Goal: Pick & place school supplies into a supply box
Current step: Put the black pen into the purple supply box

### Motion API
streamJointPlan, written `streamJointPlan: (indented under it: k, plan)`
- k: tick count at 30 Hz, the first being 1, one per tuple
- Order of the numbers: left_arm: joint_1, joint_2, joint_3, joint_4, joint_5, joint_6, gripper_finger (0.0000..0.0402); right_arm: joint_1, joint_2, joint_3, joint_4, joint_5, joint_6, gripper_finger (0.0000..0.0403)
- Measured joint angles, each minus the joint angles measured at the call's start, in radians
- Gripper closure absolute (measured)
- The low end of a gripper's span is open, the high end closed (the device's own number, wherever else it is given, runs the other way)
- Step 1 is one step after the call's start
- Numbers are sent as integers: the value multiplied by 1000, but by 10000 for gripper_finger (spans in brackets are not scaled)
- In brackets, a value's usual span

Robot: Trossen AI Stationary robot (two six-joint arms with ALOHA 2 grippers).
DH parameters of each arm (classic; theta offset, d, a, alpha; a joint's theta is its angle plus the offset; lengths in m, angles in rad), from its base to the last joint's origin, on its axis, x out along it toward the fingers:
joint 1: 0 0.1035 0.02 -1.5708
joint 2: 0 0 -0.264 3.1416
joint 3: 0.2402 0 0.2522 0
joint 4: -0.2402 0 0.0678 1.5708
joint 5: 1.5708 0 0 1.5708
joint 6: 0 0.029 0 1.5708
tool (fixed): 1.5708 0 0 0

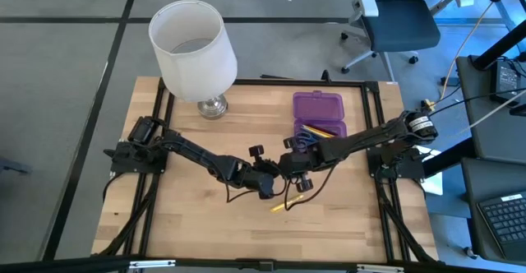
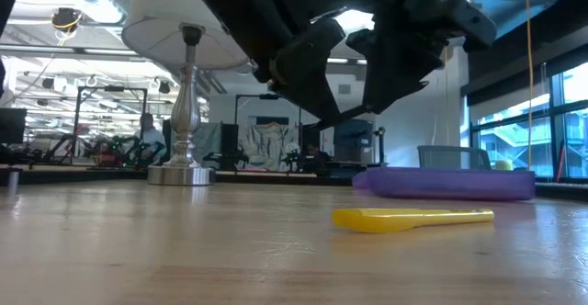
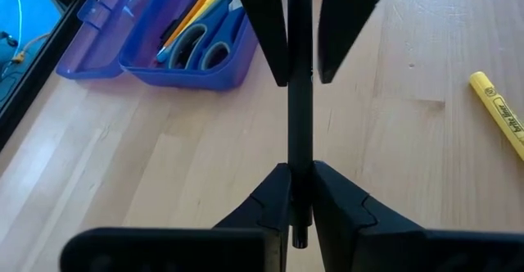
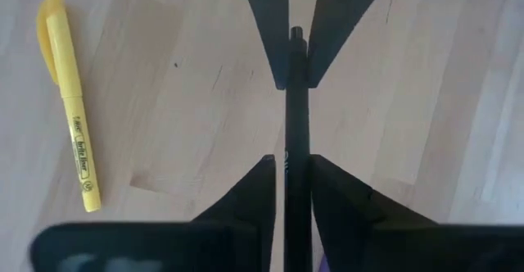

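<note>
A thin black pen (image 3: 300, 124) hangs above the table's middle, spanning between my two grippers. My left gripper (image 1: 267, 182) (image 3: 300, 192) comes from the left and is shut on it. My right gripper (image 1: 294, 173) (image 4: 292, 182) comes from the right and is still closing on it. The purple supply box (image 1: 319, 117) (image 3: 155, 59) lies open at the far right, with blue-handled scissors (image 3: 192, 47) and orange and yellow pencils inside. A yellow highlighter (image 1: 288, 203) (image 4: 70, 108) lies flat on the wood near the grippers. My left gripper pinches the pen between its two fingers near one end (image 3: 300, 182); a short stub (image 3: 300, 238) pokes out behind the fingertips. The fingers slant down from the table's left and lie along the pen. The pen is clear of the table. My right gripper has the pen's shaft (image 4: 296, 170) between its two fingers, farther along than the left one's hold. The fingers slant down from the table's right and lie along the pen, whose free end (image 4: 295, 36) reaches between the left fingers.
A white-shaded lamp (image 1: 193, 51) on a silver base (image 2: 181, 172) stands at the far left of the table. Bare wood lies to the near left. Black frame rails run along the table's edges.
</note>
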Motion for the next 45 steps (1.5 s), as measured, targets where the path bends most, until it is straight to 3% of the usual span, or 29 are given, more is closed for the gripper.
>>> streamJointPlan:
  k: [6,16,29,35,41,45]
  plan:
    - [0,0,0,0,-2,0,370,0,0,0,0,4,2,359]
    - [1,0,0,2,-6,11,359,0,0,0,-25,35,48,357]
    - [-19,-30,0,-2,4,33,286,-32,-18,-13,-255,72,146,359]
    - [-58,-66,0,-11,13,37,274,-71,-209,-131,-203,69,183,355]
    - [-68,-66,0,-11,-11,50,278,-132,-463,-350,-84,111,284,354]
    - [-58,-66,0,23,33,52,277,-190,-560,-500,40,127,313,353]
